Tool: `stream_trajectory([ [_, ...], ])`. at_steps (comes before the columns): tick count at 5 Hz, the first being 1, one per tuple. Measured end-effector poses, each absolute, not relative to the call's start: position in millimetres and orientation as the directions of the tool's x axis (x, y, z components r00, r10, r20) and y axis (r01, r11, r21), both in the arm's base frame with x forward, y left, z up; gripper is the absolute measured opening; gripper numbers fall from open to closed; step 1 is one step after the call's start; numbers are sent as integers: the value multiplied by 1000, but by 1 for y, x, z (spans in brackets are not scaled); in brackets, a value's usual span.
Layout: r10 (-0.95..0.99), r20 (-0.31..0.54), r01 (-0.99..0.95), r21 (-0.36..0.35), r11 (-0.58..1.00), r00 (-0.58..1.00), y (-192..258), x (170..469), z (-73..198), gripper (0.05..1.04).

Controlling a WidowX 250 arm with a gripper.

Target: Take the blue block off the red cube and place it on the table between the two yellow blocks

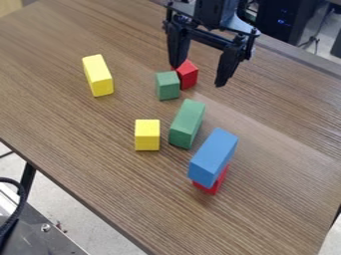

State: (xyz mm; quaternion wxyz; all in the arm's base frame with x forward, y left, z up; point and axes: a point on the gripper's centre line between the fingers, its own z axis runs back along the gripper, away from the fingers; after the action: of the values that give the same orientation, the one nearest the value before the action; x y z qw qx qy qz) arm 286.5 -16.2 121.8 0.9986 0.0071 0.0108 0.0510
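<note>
The gripper (198, 76) hangs wide near the red cube (188, 75); the small green block (168, 86) crowds it, so a lowered finger could knock either.

A gap parts the long yellow block (99, 77) from the green cube (168, 86) (red cube (188, 75) just behind).

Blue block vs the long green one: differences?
Support: the blue block rests on a red block; the long green block lies on the table.
Position: the blue block is nearer the camera than the long green block.
Shared: both oblong, slanting roughly the same way.
</note>
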Motion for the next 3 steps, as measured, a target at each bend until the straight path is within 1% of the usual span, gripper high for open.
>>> stream_trajectory([
  [1, 106, -51, -105, 13, 994, 993, -17, 283, 114, 999],
  [2, 170, -98, -174, -31, 984, 980, -25, 273, 106, 999],
  [3, 210, -124, -213, -5, 977, 970, -28, 267, 104, 999],
])
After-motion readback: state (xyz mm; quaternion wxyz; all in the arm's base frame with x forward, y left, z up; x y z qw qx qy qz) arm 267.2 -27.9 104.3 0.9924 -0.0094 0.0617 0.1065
